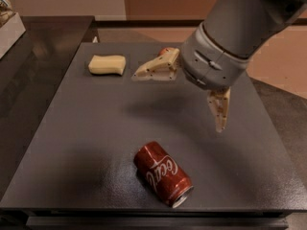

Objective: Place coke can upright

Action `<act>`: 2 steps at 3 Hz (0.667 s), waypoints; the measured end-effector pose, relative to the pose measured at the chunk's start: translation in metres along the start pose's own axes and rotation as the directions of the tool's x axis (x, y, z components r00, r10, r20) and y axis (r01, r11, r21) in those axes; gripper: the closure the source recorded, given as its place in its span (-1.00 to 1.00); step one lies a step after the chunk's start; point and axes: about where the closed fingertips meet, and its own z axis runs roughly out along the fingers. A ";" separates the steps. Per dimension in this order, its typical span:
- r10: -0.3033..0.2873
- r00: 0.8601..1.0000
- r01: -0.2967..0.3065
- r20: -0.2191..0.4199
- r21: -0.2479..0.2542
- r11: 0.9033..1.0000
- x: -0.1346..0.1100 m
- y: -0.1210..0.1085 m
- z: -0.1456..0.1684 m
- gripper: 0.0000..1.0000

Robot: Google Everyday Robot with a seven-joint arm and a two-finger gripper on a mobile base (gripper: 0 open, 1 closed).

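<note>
The coke can (163, 173) is red with white script and lies on its side near the front edge of the dark table (72, 143), its silver end facing front right. My gripper (178, 102) hangs above the table's middle, behind and slightly right of the can, not touching it. It is open and empty: one cream finger (158, 68) points left, the other finger (219, 110) points down.
A pale yellow sponge-like block (107, 64) lies at the back left. A red apple (164, 51) at the back is mostly hidden behind the left finger. A white box edge (9, 28) sits on the dark counter at far left.
</note>
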 end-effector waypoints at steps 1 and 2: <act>-0.070 0.997 0.070 0.016 0.002 0.998 -0.004 0.000 0.003 -1.00; -0.063 0.998 0.063 0.006 -0.002 0.998 -0.004 -0.001 0.002 -1.00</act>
